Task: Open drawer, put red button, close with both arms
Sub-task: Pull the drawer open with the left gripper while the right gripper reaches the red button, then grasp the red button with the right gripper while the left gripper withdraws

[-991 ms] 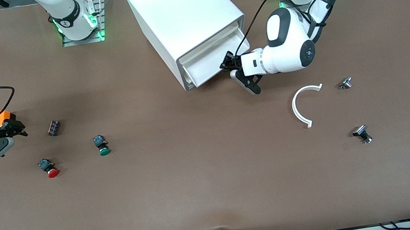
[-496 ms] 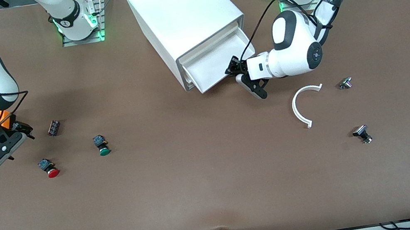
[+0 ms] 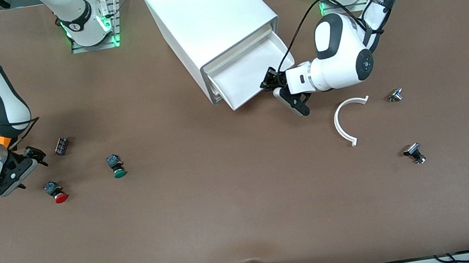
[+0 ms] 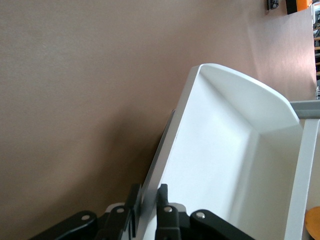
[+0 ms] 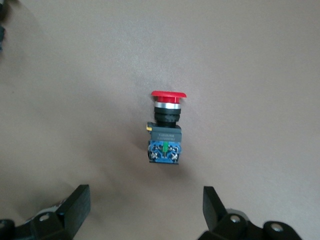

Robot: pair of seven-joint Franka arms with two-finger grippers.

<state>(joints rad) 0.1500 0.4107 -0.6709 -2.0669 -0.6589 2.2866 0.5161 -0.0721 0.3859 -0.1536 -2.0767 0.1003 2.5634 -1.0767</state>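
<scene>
Currently:
Red button point(image 3: 57, 192): on table, just beside right gripper point(image 3: 23, 164), apart from its spread fingers.
Left gripper point(image 3: 277, 84): clenched on drawer point(image 3: 248, 73) lip.

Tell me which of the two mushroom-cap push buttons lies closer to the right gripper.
The red-capped push button, lying right beside the open right gripper; the green-capped push button lies farther toward the white drawer cabinet.

the worktop point(image 3: 229, 209) is plain matte brown. the drawer point(image 3: 248, 73) and its cabinet point(image 3: 209, 15) are all white. the red button point(image 3: 57, 191) has a glossy red cap, a silver collar, a black body and a blue base with a green spot. the green button point(image 3: 116, 166) has a green cap. both pincers, left pincer point(image 3: 271, 80) and right pincer point(image 3: 22, 161), are black on white arms with black bands. an arc-shaped piece point(image 3: 345, 119) is white.
</scene>
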